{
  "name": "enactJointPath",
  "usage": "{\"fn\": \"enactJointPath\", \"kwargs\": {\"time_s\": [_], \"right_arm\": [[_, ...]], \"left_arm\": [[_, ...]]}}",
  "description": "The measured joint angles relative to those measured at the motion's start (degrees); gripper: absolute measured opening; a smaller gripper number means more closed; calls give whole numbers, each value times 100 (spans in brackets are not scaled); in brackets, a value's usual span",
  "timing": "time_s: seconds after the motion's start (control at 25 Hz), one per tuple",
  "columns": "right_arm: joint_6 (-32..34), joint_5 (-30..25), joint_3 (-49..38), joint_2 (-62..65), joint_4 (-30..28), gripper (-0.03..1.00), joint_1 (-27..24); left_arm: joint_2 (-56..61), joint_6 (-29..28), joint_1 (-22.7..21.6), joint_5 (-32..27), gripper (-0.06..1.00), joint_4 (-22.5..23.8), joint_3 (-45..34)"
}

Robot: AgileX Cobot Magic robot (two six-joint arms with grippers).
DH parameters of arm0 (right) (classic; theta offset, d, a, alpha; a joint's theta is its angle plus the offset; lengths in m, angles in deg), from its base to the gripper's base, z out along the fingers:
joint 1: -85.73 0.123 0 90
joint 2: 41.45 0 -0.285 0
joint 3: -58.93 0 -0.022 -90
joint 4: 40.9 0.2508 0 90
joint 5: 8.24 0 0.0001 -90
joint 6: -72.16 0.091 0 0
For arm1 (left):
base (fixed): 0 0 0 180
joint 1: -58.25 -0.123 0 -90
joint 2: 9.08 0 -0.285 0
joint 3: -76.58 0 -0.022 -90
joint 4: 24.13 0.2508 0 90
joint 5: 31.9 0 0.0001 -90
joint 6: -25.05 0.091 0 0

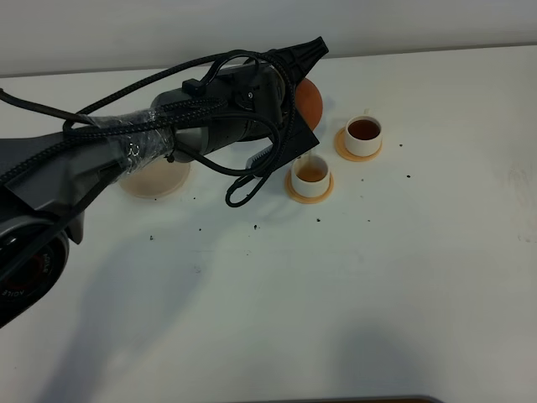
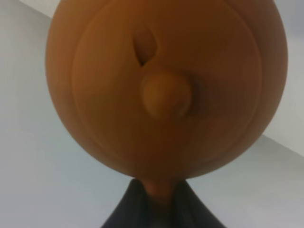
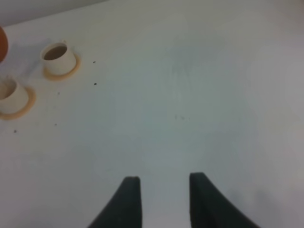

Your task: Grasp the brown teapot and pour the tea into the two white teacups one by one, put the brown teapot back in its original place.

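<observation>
No writing can be read with any certainty. The clear plastic wrap on the left arm [image 1: 134, 149], over the left part of the table, carries a few small white glints of light, not digits or letters. The round dark joint housing [image 1: 18, 281] by the table's near left corner has pale capital lettering along its curved rim. It is partly cut off by the picture edge and too small to spell out. Neither wrist view shows any legible text, label or number.
</observation>
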Motion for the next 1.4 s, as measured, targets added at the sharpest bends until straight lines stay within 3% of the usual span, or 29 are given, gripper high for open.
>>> {"fn": "enactJointPath", "kwargs": {"time_s": [1.4], "right_arm": [[0, 0, 0, 0, 0, 24, 0]], "left_arm": [[-119, 573, 65, 53, 11, 301, -4]]}}
